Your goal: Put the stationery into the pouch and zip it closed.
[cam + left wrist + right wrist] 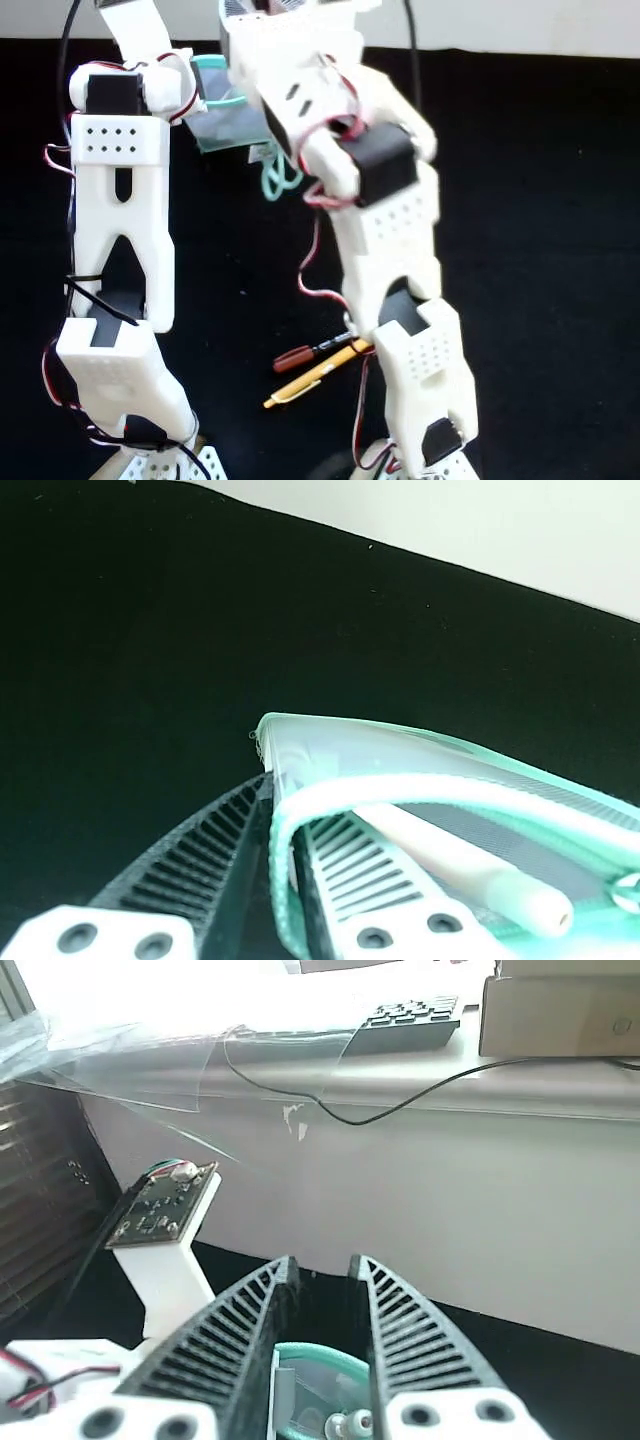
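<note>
A translucent pouch [222, 115] with a teal rim hangs above the far side of the black table. My left gripper [268, 780] is shut on the pouch's [400, 770] end, the rim pinched between its fingers [200, 850]. A white pen [460, 865] lies inside the pouch. My right gripper [322, 1265] is open just over the pouch's [315, 1360] mouth, with a small white pen end [345, 1422] showing below its jaws. A red-brown pen [310, 353] and a yellow pen [310, 378] lie on the cloth beside the right arm's lower link.
A teal cord loop [280, 180] dangles under the pouch. The left arm's camera board [165, 1205] sits close beside my right gripper. A white wall [480, 1190] with a cable on it runs behind the table. Both arm bases stand at the near edge.
</note>
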You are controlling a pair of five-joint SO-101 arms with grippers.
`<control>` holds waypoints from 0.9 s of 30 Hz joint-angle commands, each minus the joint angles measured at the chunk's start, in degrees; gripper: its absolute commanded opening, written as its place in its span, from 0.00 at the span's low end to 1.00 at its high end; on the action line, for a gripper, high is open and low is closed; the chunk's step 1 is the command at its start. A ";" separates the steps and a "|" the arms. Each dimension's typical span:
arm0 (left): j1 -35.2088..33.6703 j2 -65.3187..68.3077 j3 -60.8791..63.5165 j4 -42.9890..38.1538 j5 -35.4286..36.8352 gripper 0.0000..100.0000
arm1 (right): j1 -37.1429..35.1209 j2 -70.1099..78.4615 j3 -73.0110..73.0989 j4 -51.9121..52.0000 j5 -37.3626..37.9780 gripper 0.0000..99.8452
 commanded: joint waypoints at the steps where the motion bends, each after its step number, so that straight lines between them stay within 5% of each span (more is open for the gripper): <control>1: -0.48 0.04 0.22 -0.70 0.00 0.01 | 0.04 -0.04 -6.90 5.58 2.90 0.09; 10: -0.04 -0.66 -5.76 0.35 0.00 0.01 | 10.07 0.13 -5.67 23.16 4.57 0.09; 15: 1.89 -0.04 -15.96 8.00 0.00 0.01 | 15.52 1.10 -3.65 23.69 4.40 0.09; 27: 5.14 -0.31 -18.77 9.41 0.09 0.01 | 18.77 14.11 -3.65 23.69 4.40 0.09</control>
